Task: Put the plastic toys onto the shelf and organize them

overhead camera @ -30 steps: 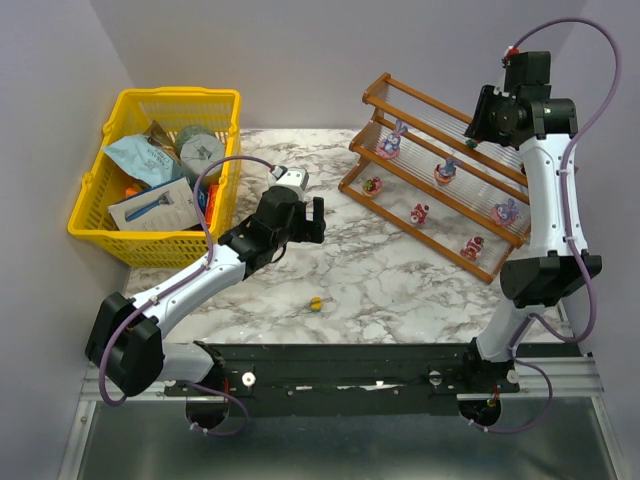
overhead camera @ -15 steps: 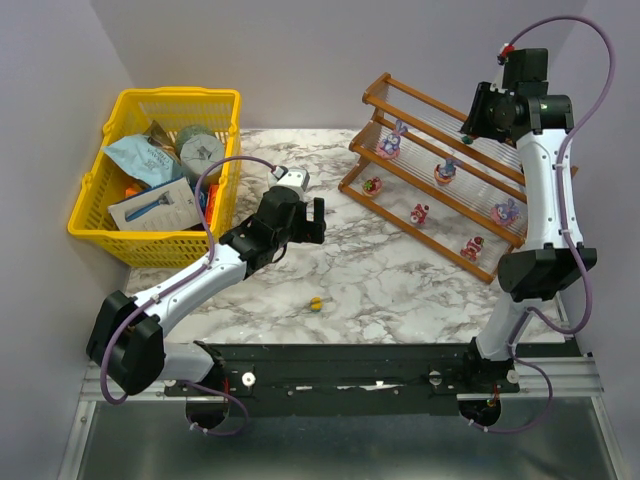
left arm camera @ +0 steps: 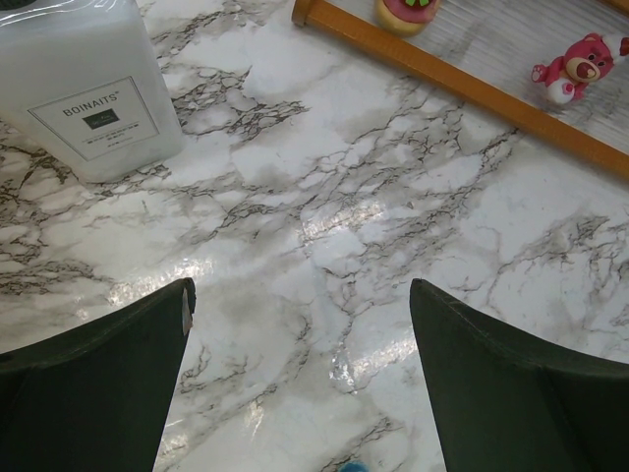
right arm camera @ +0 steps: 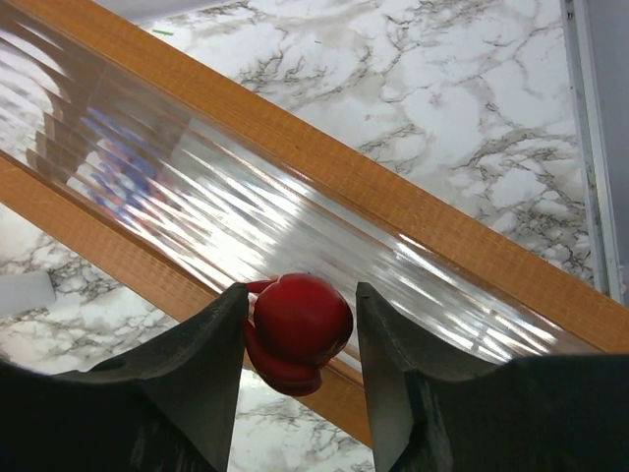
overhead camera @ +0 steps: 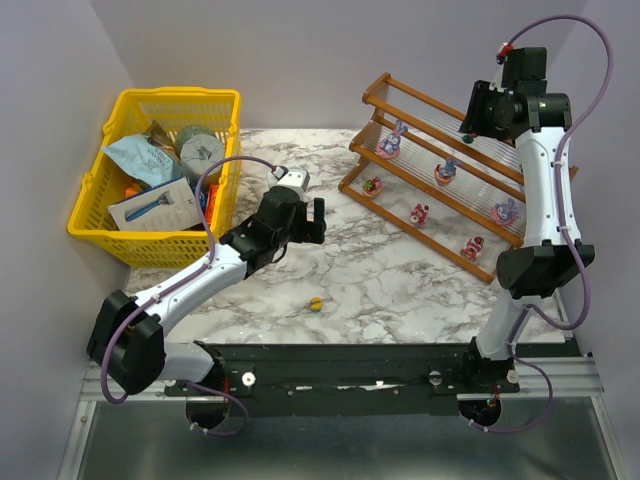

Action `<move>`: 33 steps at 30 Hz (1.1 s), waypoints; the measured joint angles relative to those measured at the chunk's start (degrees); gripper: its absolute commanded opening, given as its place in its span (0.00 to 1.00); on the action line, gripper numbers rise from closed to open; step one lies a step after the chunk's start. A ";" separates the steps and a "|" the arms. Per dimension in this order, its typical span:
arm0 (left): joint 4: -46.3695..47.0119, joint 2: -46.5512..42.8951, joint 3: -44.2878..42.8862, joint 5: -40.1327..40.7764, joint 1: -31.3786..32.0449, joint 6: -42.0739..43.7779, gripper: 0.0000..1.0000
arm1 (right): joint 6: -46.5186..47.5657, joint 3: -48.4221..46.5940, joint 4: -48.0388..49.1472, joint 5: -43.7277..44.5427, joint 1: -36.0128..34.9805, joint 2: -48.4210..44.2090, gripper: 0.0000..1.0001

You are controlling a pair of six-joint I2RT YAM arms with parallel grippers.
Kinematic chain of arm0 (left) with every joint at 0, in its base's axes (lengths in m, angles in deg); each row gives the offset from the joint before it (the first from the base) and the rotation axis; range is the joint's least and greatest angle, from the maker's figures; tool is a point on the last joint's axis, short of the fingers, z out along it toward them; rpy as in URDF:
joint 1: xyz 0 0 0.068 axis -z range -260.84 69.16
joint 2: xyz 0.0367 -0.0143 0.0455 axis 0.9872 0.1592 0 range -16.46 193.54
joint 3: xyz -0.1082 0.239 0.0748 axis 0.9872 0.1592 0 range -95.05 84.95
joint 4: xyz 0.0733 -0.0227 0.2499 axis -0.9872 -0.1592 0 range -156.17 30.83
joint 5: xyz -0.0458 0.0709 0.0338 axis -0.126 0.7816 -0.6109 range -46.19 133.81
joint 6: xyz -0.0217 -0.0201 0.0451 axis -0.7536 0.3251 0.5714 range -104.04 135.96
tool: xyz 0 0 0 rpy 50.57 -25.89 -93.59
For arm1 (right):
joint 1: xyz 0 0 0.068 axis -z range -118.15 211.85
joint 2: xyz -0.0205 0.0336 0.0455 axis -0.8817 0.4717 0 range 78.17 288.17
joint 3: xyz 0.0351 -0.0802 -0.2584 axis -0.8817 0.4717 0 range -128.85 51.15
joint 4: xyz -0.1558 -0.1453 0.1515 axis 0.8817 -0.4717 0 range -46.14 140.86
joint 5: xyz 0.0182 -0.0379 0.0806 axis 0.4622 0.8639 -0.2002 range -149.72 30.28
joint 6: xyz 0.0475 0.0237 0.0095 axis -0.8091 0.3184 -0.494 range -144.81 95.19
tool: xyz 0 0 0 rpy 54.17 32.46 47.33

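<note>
The right gripper [right arm camera: 300,339] is letting go of a red toy [right arm camera: 298,324] between its 2 fingers [right arm camera: 211,369]. The toy is rounded, with a smaller lobe below it in the wrist view, so it shows no clear long axis, and I cannot tell which way it faces. It rests on a clear ribbed panel of the shelf [right arm camera: 324,177], at the far right.

The left gripper [left arm camera: 300,324] has its fingers spread wide with nothing between them, above bare table near a white bottle [left arm camera: 88,88].

The shelf [overhead camera: 420,234] runs its long way from far left to near right, and its tiers slope down toward the table's middle. 3 purple bunnies [overhead camera: 445,170] stand spaced along the middle tier. 3 pink-red figures [overhead camera: 420,213] are spaced along the lower one, among them a pink bear [left arm camera: 575,64]. A yellow toy [overhead camera: 315,303] lies alone on the near middle of the table, well apart from the shelf.

The table [overhead camera: 400,290] is white marble with grey veins. A yellow basket [overhead camera: 175,95] of packets sits far left, and pale lilac walls close the scene.
</note>
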 measured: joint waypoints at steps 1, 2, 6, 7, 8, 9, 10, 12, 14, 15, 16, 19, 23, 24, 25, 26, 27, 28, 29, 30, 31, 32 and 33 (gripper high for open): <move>0.00 0.02 0.00 0.00 0.00 0.00 0.99 | 0.00 -0.02 0.00 0.00 0.00 0.13 0.59; 0.00 0.04 0.00 0.00 0.00 0.00 0.99 | 0.00 -0.04 -0.02 0.00 0.00 0.28 0.60; 0.00 0.07 0.00 0.00 0.00 0.00 0.99 | 0.00 -0.11 -0.04 0.00 0.00 0.55 0.63; 0.00 0.07 0.00 0.00 0.00 0.00 0.99 | 0.02 -0.11 -0.04 0.00 0.00 0.55 0.64; 0.00 0.09 0.00 0.00 0.00 0.00 0.99 | 0.02 -0.15 -0.04 0.00 0.00 0.55 0.65; 0.00 0.09 0.00 -0.02 0.00 0.00 0.99 | 0.02 -0.20 -0.04 -0.02 0.00 0.55 0.69; 0.00 0.09 0.00 -0.02 0.00 0.00 0.99 | 0.02 -0.22 -0.04 -0.04 0.00 0.55 0.71; 0.00 0.11 0.00 -0.02 0.00 0.00 0.99 | 0.22 -0.22 -0.02 -0.13 0.00 0.55 0.78; 0.00 0.11 0.00 -0.04 0.00 0.00 0.99 | 0.57 -0.22 0.02 -0.17 0.00 0.52 0.81; 0.00 0.11 0.00 -0.04 0.00 0.00 0.99 | 0.72 -0.22 0.07 -0.35 0.00 0.50 0.83; 0.00 0.11 0.00 -0.07 0.00 0.00 0.99 | 0.94 -0.22 0.11 -0.63 0.00 0.42 0.84; 0.00 0.11 0.00 -0.07 0.00 0.00 0.99 | 1.22 -0.22 0.33 -1.40 0.00 -0.11 0.88; 0.00 0.11 0.00 -0.09 0.00 0.00 0.99 | 1.46 -0.20 1.09 -2.60 0.00 -1.64 0.89; 0.00 0.11 0.00 -0.09 0.00 0.00 0.99 | 1.44 -0.20 1.27 -3.06 0.00 -2.14 0.90; 0.00 0.11 0.00 -0.09 0.00 0.00 0.99 | 1.46 -0.20 1.44 -3.61 0.00 -2.73 0.90; 0.00 0.11 0.00 -0.09 0.00 0.00 0.99 | 1.49 -0.17 1.62 -4.20 0.00 -3.39 0.90; 0.00 0.11 0.00 -0.09 0.00 0.00 0.99 | 1.49 -0.04 1.84 -4.85 0.00 -4.20 0.90; 0.00 0.11 0.00 -0.09 0.00 0.00 0.99 | 1.51 0.46 2.25 -5.57 0.00 -5.11 0.90; 0.00 0.11 0.00 -0.07 0.00 -0.02 0.99 | 1.53 1.31 2.86 -6.19 0.00 -6.25 0.90; 0.00 0.11 0.00 -0.07 0.00 -0.02 0.99 | 1.62 2.84 3.76 -6.97 -0.02 -7.89 0.90; 0.00 0.11 0.00 -0.04 0.00 -0.02 0.99 | 1.81 4.37 4.52 -7.58 -0.09 -9.49 0.90; 0.00 0.11 0.00 -0.04 0.00 -0.02 0.99 | 2.05 6.43 5.68 -8.00 -0.33 -11.19 0.90; 0.00 0.11 0.00 -0.02 0.00 -0.02 0.99 | 2.38 8.87 7.04 -8.31 -0.85 -13.18 0.90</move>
